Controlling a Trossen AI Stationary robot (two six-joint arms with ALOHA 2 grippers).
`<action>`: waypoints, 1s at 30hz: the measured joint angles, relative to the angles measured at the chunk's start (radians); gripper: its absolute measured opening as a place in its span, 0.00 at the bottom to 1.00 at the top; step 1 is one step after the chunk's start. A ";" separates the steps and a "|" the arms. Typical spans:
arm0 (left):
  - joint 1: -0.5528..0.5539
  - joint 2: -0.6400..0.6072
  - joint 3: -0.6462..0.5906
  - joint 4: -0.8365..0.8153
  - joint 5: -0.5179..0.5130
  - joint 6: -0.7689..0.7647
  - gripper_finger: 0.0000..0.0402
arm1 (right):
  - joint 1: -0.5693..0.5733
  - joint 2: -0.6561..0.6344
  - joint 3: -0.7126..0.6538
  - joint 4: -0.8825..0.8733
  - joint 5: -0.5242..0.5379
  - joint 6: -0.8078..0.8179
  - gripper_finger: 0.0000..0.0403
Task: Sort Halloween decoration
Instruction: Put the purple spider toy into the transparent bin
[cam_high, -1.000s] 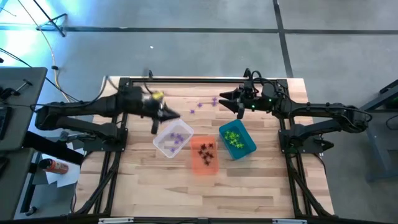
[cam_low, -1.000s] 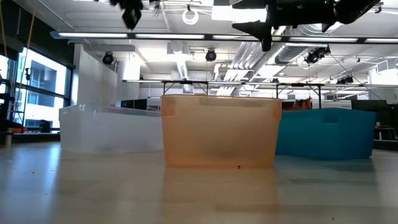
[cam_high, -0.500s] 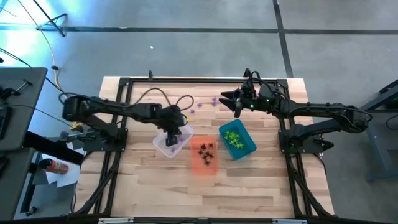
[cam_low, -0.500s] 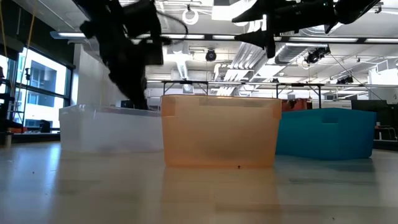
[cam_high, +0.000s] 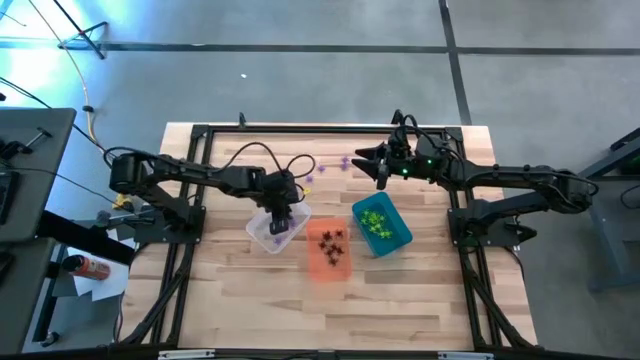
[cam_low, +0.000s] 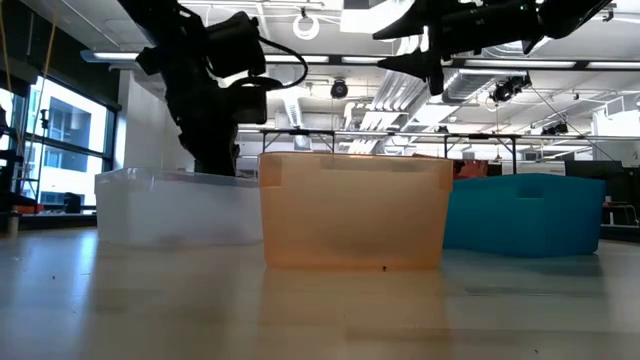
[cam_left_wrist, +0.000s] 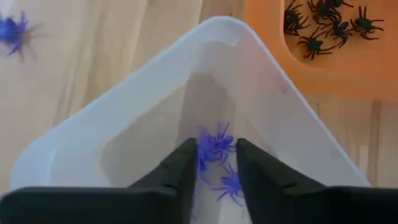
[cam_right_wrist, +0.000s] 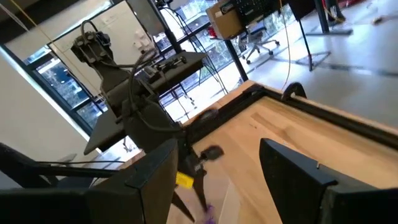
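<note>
The Halloween decoration is a lot of tiny plastic spiders. Purple ones (cam_left_wrist: 216, 144) lie in the clear bin (cam_high: 262, 232), black ones (cam_high: 331, 242) in the orange bin (cam_high: 328, 268), and green ones (cam_high: 375, 221) in the teal bin (cam_high: 398, 232). A few purple spiders (cam_high: 321, 171) lie loose on the far part of the table. My left gripper (cam_left_wrist: 216, 149) points steeply down into the clear bin. Its fingers stand apart, and purple spiders show in the gap. My right gripper (cam_high: 376, 166) hovers open and level above the table's far side.
The three bins stand side by side at mid-table, the orange one (cam_low: 352, 210) nearest the front. A black frame rail (cam_high: 300, 128) runs along the far edge. Another loose purple spider (cam_left_wrist: 12, 28) lies on the bare wood beside the clear bin.
My left gripper has swung from a high, nearly level pose above the table's far left, down and toward the near edge. It has tipped steeply downward and now reaches into the clear bin. The bins have stayed in place.
</note>
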 joint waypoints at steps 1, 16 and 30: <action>0.006 -0.010 0.000 -0.008 0.000 0.000 0.28 | 0.000 0.000 0.000 -0.005 0.000 0.008 0.55; 0.283 -0.403 0.106 0.100 -0.001 -0.039 0.51 | -0.130 0.435 0.574 -1.002 0.020 -0.030 0.55; 0.267 -0.412 0.106 0.096 0.001 -0.047 0.50 | -0.144 0.911 0.803 -1.069 0.225 0.170 0.55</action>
